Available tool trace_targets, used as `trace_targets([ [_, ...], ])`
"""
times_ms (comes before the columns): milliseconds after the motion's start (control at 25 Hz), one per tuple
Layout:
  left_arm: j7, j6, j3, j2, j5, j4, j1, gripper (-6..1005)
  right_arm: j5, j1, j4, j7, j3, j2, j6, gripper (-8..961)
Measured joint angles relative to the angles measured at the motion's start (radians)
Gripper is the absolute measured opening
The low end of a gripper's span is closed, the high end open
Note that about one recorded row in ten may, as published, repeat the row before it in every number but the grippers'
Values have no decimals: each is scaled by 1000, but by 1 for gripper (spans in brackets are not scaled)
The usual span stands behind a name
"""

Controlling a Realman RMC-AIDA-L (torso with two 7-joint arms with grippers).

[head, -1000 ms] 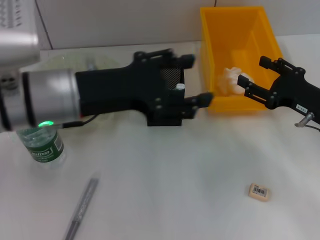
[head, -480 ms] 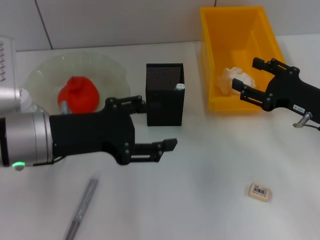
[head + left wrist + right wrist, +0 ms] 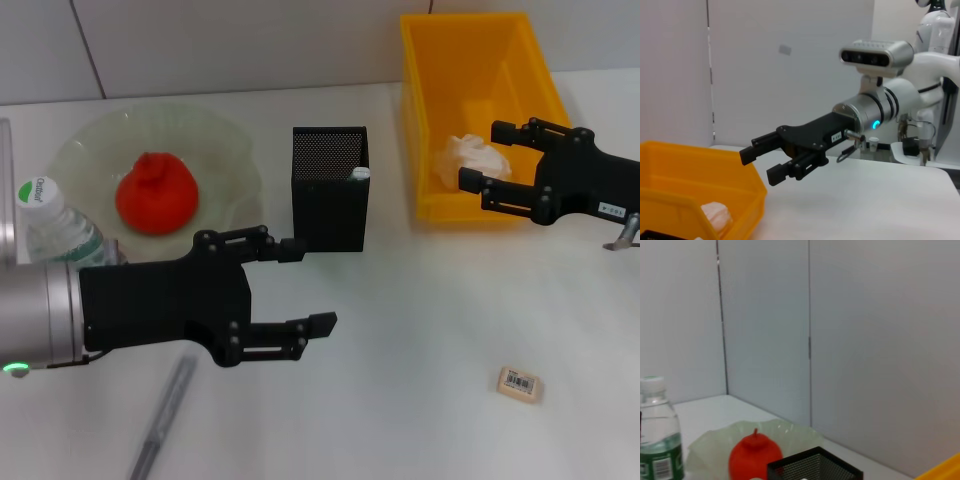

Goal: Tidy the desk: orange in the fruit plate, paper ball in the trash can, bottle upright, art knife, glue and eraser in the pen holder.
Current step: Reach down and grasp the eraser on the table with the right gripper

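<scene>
Head view: left claw (image 3: 300, 285) hangs over the counter (image 3: 400, 330), jaws wide, empty. Holder (image 3: 330, 202) stands just beyond it, a white cap, probably the glue (image 3: 360, 174), showing at its rim. Orange (image 3: 155, 193) sits in the plate (image 3: 215, 140), beyond the arm on its outer side. Bottle (image 3: 55, 225) stands upright next to the plate. Knife (image 3: 160, 415) lies on the counter near the left arm, on the robot's side. Right claw (image 3: 482, 157) hovers at the bin (image 3: 470, 60) rim, jaws wide, empty; paper (image 3: 470, 158) lies in the bin just ahead of it. Eraser (image 3: 518, 383) lies well short of that claw.

Left wrist view: right claw (image 3: 760, 160) is spread, nothing held, above the bin (image 3: 700, 170); paper (image 3: 715, 212) lies inside.

Right wrist view: orange (image 3: 752, 457) in plate (image 3: 710, 455), bottle (image 3: 657, 440) upright, holder (image 3: 812, 470) nearby.

Judgement: orange, paper, bottle done, glue likely. Knife and eraser remain.
</scene>
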Motion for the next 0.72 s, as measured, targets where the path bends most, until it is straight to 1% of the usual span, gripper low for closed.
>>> trace_targets([
  [120,5,9,-1,0,0,-6,7,785,-62,-7,-85,100,-4,1,-28,766],
  [160,11,11,-1,0,1,-6,10,785,-106,-7,-133,168,-5,1,-45,766],
  [200,18,13,-1,0,1,-6,13,785,-106,-7,-133,168,-5,1,-45,766],
  [240,31,15,-1,0,2,-7,18,785,-150,-5,-181,240,-5,1,-64,766],
  [280,31,15,-1,0,2,-7,18,785,-150,-5,-181,240,-5,1,-64,766],
  [360,53,17,-1,-2,2,-8,22,785,-186,-5,-231,311,-5,2,-84,766],
  [520,60,15,2,-2,2,-14,19,785,-288,0,-332,434,-6,3,-128,766],
  [600,64,15,6,-3,2,-28,8,785,-353,2,-384,493,-12,4,-142,766],
  [640,64,15,6,-3,2,-30,7,785,-407,6,-431,552,-24,4,-152,766],
  [720,64,15,6,-3,2,-30,7,785,-438,9,-455,584,-32,4,-159,766],
])
